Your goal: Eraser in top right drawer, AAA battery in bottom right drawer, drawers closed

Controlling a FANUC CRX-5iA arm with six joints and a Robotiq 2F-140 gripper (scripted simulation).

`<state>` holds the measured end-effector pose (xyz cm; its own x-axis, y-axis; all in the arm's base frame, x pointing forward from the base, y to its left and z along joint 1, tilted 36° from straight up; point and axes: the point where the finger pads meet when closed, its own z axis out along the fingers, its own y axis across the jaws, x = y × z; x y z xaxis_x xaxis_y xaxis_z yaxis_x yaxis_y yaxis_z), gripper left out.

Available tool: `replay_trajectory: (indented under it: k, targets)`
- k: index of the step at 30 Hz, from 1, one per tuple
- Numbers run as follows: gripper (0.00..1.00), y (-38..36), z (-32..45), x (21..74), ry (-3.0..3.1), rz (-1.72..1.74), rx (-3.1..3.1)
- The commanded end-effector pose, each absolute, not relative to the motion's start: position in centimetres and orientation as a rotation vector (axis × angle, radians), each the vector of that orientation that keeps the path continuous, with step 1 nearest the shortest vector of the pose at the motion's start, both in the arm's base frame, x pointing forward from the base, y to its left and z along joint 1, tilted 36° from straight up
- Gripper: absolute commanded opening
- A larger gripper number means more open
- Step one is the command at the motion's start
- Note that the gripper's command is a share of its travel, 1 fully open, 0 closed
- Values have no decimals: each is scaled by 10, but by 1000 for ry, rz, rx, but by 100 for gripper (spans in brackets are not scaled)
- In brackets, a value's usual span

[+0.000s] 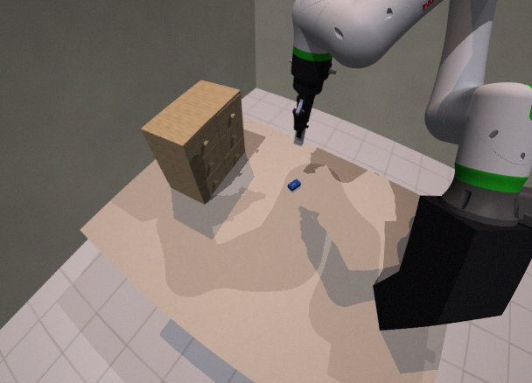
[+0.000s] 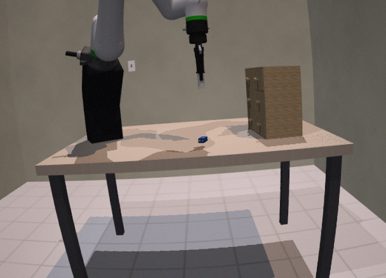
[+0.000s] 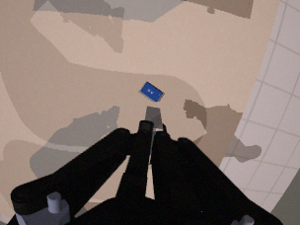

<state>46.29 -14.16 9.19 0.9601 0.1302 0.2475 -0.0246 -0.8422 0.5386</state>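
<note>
We see the gripper [image 1: 298, 142] [image 2: 201, 86] [image 3: 151, 117] fully closed, holding nothing, high above the table and apart from the small chest [image 1: 192, 111] [image 2: 282, 103], whose drawers appear pushed in. Neither eraser nor AAA battery is visible; we judge both possibly stored. We should withdraw clear of the blue block [image 1: 294, 184] [image 2: 202, 139] [image 3: 151, 92], just ahead of the fingertips in the wrist view, its long axis oblique.

Below the claw [image 1: 298, 142] [image 2: 201, 86] [image 3: 154, 118], and apart from it, lies a small blue block [image 1: 294, 185] [image 2: 202, 139] [image 3: 152, 92], possibly a boxy battery. Behind the claw in the exterior view, a white wall plate [image 2: 131, 66] is on a gray-green wall [image 1: 131, 37] [image 2: 238, 36] [image 3: 292, 209]; pale floor tiles [image 1: 350, 124] [image 2: 159, 195] [image 3: 281, 74] spread lower than it.
</note>
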Motion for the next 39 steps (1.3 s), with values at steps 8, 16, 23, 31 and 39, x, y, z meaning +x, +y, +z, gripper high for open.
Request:
replay_trajectory:
  k: [8, 16, 23, 31, 39]
  targets:
    - [100, -141, 92, 463, 75, 372, 2547]
    - [100, -141, 92, 463, 75, 372, 2547]
    - [100, -141, 92, 463, 75, 372, 2547]
    - [100, -141, 92, 463, 75, 372, 2547]
    - [100, -141, 92, 463, 75, 372, 2547]
